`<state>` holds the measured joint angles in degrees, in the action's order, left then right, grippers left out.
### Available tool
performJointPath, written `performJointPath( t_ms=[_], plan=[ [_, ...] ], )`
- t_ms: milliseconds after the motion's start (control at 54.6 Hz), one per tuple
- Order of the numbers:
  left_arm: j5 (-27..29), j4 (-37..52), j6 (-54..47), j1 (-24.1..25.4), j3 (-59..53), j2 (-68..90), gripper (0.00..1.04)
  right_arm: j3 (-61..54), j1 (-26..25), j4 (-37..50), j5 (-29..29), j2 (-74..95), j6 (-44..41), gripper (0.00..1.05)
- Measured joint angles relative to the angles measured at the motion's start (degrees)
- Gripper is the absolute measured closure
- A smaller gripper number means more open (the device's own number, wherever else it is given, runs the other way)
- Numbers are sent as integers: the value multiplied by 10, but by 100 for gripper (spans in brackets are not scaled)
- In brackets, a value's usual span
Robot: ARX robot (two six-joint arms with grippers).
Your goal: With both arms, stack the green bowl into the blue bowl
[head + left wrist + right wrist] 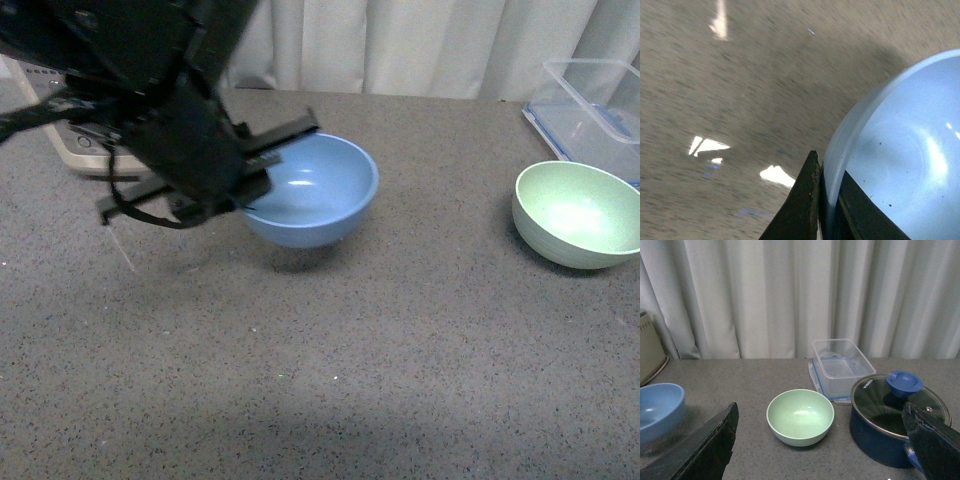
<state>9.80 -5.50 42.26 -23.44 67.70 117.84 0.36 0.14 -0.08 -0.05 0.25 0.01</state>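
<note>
Where the left arm slants down from the upper left of the front view, its tool (pixel 262 168) pinches the left rim of the blue bowl (pixel 320 190), one finger inside and one outside. The bowl appears to be held just clear of the counter (pixel 350 380). The green bowl (pixel 580 215) sits upright, well apart to the right, near a clear container (pixel 590 100). The right tool (pixel 820 455) is spread wide, holding nothing.

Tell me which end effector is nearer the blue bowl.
Left. The left end effector clamps the rim of the blue bowl; the right end effector sits apart, facing the green bowl.
</note>
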Motion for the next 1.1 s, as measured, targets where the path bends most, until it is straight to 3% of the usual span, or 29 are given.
performJointPath(
  t_ms=[146,384,1098],
  plan=[
    [-8,-7,33,-60,27,31,101,0,0,0,0,0,0,9],
    [-14,-11,68,-109,47,61,101,0,0,0,0,0,0,9],
    [0,59,68,-112,26,71,101,0,0,0,0,0,0,9]
  ],
)
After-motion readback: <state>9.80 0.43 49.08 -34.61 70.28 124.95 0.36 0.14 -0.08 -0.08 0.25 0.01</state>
